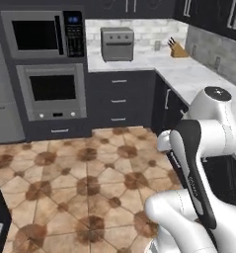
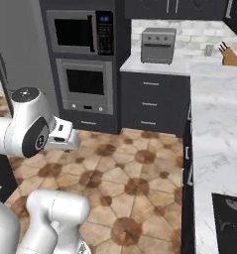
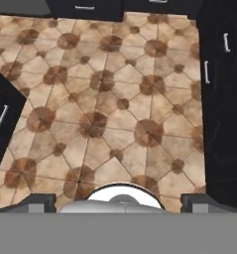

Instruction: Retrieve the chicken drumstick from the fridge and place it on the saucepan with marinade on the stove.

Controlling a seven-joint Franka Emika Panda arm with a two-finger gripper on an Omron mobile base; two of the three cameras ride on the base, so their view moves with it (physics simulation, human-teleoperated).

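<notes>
Claw (image 3: 118, 202) spread wide, empty, pointing down at tiled floor (image 3: 115, 119). Fridge (image 2: 18, 49) off left beside wall oven (image 2: 85, 84), closed; drumstick presumably inside. Best to roll close, square up to handle first.

White marble counter (image 1: 188, 74), grey toaster oven (image 1: 117, 44), knife block (image 1: 178, 49) on it

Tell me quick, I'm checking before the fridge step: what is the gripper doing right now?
Gripper: open, jaws wide apart, holding nothing, pointed down at the tiled floor.
</notes>
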